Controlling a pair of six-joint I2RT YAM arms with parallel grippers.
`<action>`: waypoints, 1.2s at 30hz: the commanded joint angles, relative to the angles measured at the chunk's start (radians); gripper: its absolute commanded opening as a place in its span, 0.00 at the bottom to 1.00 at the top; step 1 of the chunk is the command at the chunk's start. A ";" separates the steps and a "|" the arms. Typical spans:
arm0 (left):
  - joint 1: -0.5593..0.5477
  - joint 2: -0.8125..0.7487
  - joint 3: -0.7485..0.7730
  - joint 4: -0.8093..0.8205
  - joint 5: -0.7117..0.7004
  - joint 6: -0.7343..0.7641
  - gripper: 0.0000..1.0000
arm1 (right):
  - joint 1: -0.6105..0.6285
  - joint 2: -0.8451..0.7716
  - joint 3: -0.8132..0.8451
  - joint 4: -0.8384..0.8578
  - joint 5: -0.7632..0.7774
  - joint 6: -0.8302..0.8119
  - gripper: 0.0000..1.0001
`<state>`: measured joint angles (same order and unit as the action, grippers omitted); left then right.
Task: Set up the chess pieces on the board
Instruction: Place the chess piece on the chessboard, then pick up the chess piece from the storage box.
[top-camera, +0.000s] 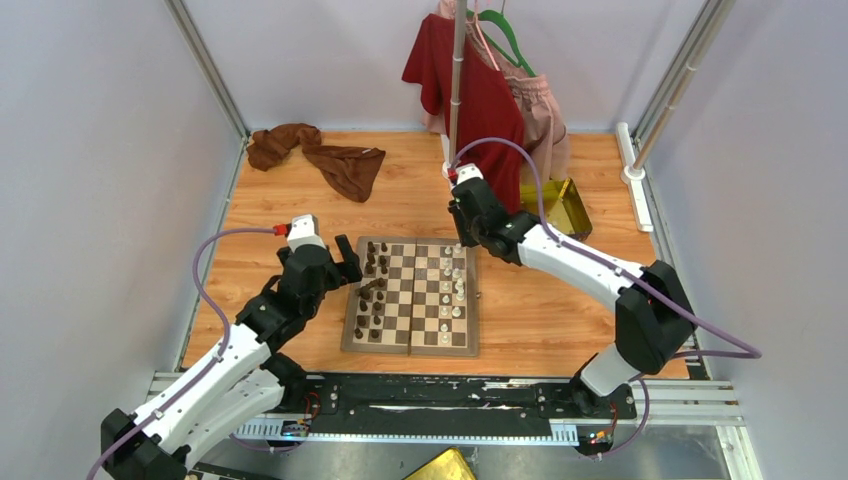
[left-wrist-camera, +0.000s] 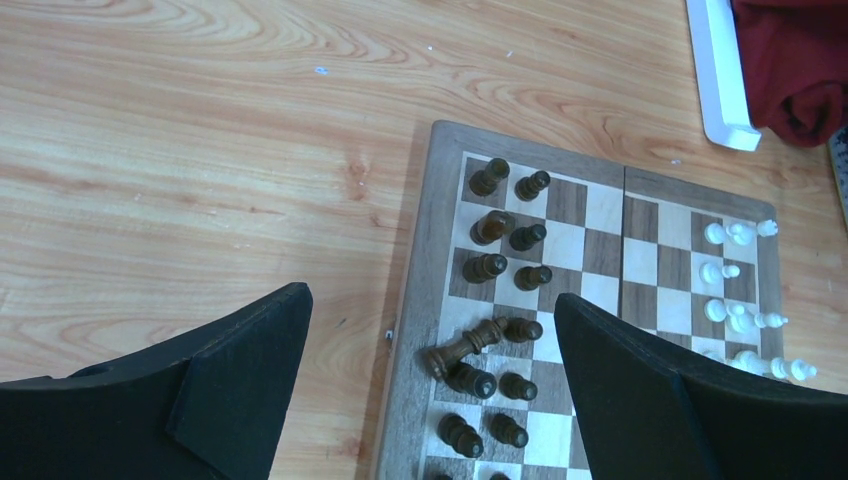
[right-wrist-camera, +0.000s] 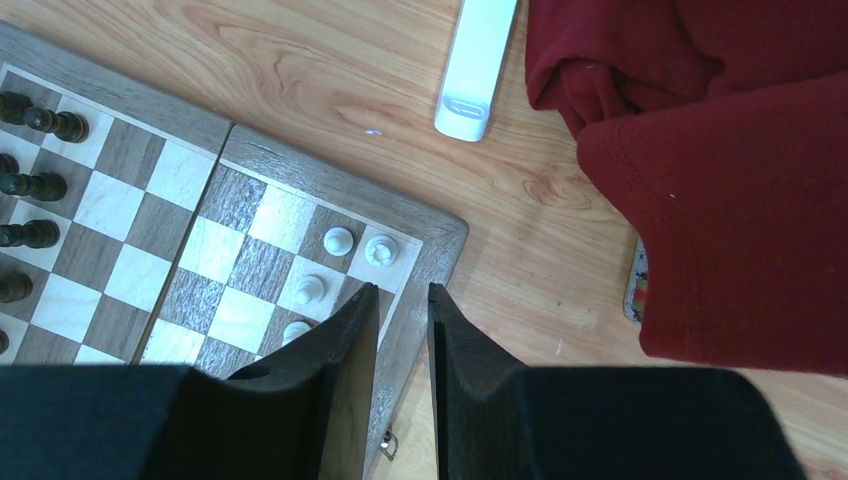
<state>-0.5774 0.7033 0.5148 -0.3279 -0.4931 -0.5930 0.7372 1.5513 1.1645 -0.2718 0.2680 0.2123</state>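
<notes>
Scanning the top view: the board (top-camera: 410, 348) lies flat at the centre of the wooden table (top-camera: 560, 320), seam running up the frame. The dark brown pieces (left-wrist-camera: 490, 228) stand in two files along its left edge, and the cream-white pieces (right-wrist-camera: 380, 250) are gathered in two files along its right edge. The squares between the two sets are bare. In the left wrist view most of the dark set is upright and roughly one to a square, but one fallen dark piece (left-wrist-camera: 465, 347) lies tilted across the lower left of the board, touching its neighbours. A few white ones at the far right of that view look tipped or off-centre, though they are too small to be sure. The left gripper (left-wrist-camera: 432, 298) hangs over the board's left border with its fingers spread wide and nothing between them, the toppled piece just below the gap. The right gripper (right-wrist-camera: 402, 292) hovers over the board's upper right corner in the top view. Its fingers are drawn nearly together, leaving a thin slit, and no piece shows in it. Judgement: the task is well along, with both sets on the board and mostly ranked. What is left appears to be righting the fallen dark piece and tidying any white stragglers. An exact count is not possible from these views. A red garment (top-camera: 470, 90) hangs behind the board.
</notes>
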 joint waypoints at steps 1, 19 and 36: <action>0.006 -0.010 0.034 -0.064 0.042 0.038 1.00 | 0.013 -0.060 -0.028 -0.021 0.063 -0.014 0.29; 0.005 0.026 0.053 0.000 0.097 0.007 1.00 | -0.316 -0.193 -0.124 -0.018 0.146 0.077 0.27; 0.007 0.098 0.216 -0.218 0.011 -0.082 1.00 | -0.514 0.073 0.160 -0.204 0.176 0.178 0.26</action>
<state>-0.5774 0.8253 0.6941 -0.4530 -0.4660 -0.6460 0.2592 1.5650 1.2415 -0.3763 0.4225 0.3454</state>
